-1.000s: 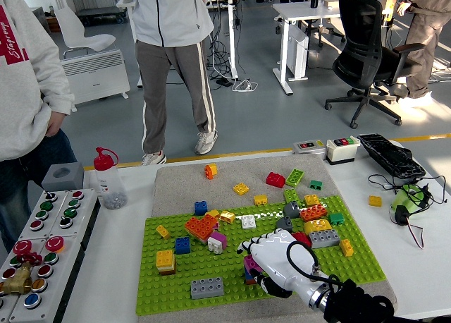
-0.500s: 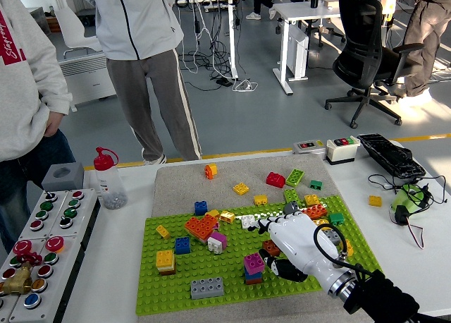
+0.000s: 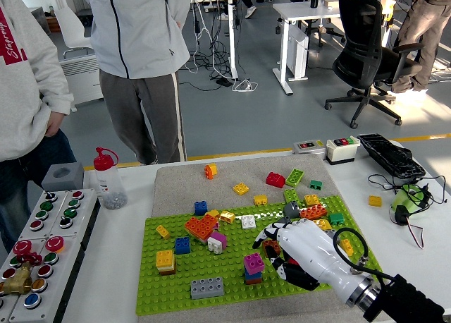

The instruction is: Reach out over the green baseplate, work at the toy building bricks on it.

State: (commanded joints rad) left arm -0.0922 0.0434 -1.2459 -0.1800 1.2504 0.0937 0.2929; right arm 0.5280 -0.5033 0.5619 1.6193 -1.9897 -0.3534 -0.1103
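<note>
1. Green baseplate (image 3: 232, 284) lies on a grey mat (image 3: 176, 182) in the middle of the white table (image 3: 120, 266), and many toy bricks (image 3: 201, 228) in orange, yellow, blue, red and grey are scattered on it.
2. From the lower right corner the right hand (image 3: 299, 249), white with black joints, reaches in over the right half of the baseplate. Its fingers are held above the bricks, pointing left, but I cannot tell if they grip one.
3. Just to the left of the hand stands a small stack with a magenta brick (image 3: 254, 264) on top.
4. On the table's left side there is a button panel (image 3: 42, 245), and near it a clear bottle with a red cap (image 3: 108, 178).
5. At the far right edge lie a black keyboard (image 3: 390, 156) and some cables.
6. Behind the table two persons stand on a grey floor, with white desks and a black office chair (image 3: 366, 55) further back.
</note>
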